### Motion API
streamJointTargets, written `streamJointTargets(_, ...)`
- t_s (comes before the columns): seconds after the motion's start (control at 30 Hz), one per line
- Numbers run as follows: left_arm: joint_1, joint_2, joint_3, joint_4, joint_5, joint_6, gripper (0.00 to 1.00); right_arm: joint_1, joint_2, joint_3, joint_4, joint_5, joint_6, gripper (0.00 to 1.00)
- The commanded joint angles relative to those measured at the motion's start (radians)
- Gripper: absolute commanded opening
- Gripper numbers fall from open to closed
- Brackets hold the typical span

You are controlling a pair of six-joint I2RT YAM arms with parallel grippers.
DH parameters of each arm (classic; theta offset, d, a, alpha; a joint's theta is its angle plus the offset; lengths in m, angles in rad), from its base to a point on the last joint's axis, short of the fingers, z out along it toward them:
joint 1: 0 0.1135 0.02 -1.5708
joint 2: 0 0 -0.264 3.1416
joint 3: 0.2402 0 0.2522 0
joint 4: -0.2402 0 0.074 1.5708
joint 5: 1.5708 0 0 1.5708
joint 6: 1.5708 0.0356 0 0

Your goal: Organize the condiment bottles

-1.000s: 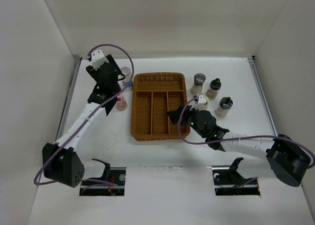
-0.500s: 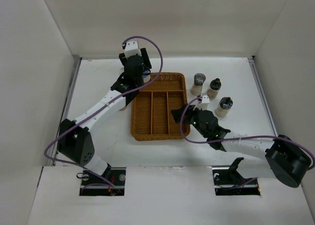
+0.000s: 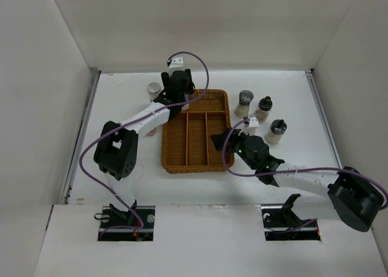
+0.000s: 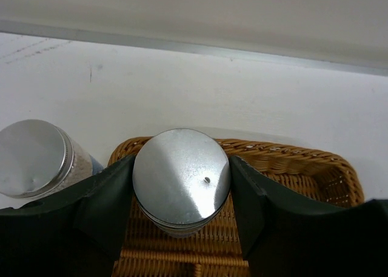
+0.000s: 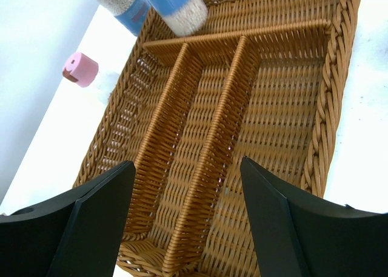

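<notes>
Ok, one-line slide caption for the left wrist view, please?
Left gripper holds a silver-capped jar over the wicker tray's far end; a second jar stands alongside.

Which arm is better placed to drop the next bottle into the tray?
Left. The left gripper is shut on a silver-capped jar above the far end of the wicker tray; the right gripper hangs open and empty over its near part.

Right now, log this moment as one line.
left gripper: shut on silver-capped jar, over far end of wicker tray | right gripper: open, empty, above tray
</notes>
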Motion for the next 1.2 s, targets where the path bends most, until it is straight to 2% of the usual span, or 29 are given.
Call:
streamJointTargets(0.0,0.009,-0.014,0.030,0.121,-0.013,-0.017,0.40,-0.009,-0.023,0.005,0.046,0.003,0.002,0.77)
streamJointTargets(0.33,0.025,0.008,-0.064,0.189,-0.073,0.015,0.43,-0.007,-0.008,0.010,0.047,0.005,0.000,0.77)
streamJointTargets(0.5,0.025,0.012,-0.140,0.241,-0.068,-0.011,0.57,-0.007,0.001,0.013,0.047,0.008,-0.003,0.77)
streamJointTargets(0.67,0.023,-0.017,-0.179,0.250,-0.062,-0.042,0.77,-0.007,-0.006,0.010,0.049,0.014,-0.006,0.78)
streamJointTargets(0.83,0.008,-0.107,-0.190,0.250,-0.062,-0.040,0.87,-0.009,-0.005,0.013,0.046,0.014,-0.007,0.78)
streamJointTargets(1.07,0.019,-0.261,-0.211,0.235,-0.050,-0.048,0.90,-0.009,-0.008,0.014,0.041,0.011,-0.007,0.79)
streamJointTargets(1.17,0.054,-0.301,-0.216,0.172,-0.056,-0.074,0.88,-0.012,0.003,0.016,0.041,0.002,0.002,0.78)
